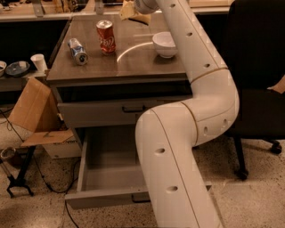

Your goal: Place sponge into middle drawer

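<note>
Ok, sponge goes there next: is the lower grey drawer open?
Open: the lower grey drawer is pulled out, bare floor showing. The gripper, at the top edge, holds the pale yellow sponge.

Glossy wood-grain tabletop (133,62), shiny white bowl (164,43) — smooth plastic hand (138,6) at top edge.

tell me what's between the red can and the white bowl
Just bare cabinet top there, in the camera view. The claw is at the top's far edge, by the sponge.
</note>
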